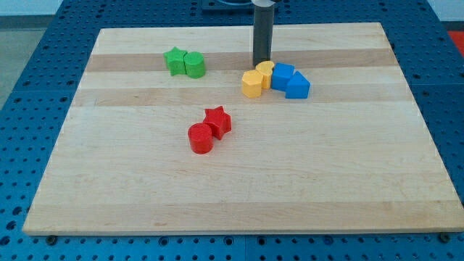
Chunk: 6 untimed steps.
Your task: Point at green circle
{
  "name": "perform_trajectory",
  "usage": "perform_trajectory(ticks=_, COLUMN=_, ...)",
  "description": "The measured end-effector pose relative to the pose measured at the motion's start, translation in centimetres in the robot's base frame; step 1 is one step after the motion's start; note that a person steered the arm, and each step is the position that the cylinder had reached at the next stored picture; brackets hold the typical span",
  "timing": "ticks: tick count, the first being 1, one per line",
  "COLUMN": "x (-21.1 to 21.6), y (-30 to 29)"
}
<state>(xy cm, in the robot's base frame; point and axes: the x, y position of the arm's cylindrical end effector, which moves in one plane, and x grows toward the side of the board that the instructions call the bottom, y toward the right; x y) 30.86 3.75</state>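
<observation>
The green circle [194, 65], a short cylinder, stands at the board's upper left, touching a green star [175, 61] on its left. My rod comes down from the view's top centre and my tip [262, 61] rests on the board just above the yellow blocks. The tip is well to the right of the green circle, about a hand's width apart, at nearly the same height in the view.
A yellow hexagon [251, 84] and a second yellow block [265, 73] cluster with a blue block [282, 75] and a blue triangle [297, 86] right below the tip. A red star [217, 121] and red circle [200, 138] sit mid-board. The wooden board [109, 181] lies on a blue perforated table.
</observation>
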Motion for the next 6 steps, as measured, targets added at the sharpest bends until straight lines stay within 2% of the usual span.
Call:
perform_trajectory(ticks=2, x=-0.9, y=-0.1)
perform_trajectory(ticks=5, x=-1.9, y=-7.9)
perform_trajectory(ticks=6, x=-1.8, y=-8.9)
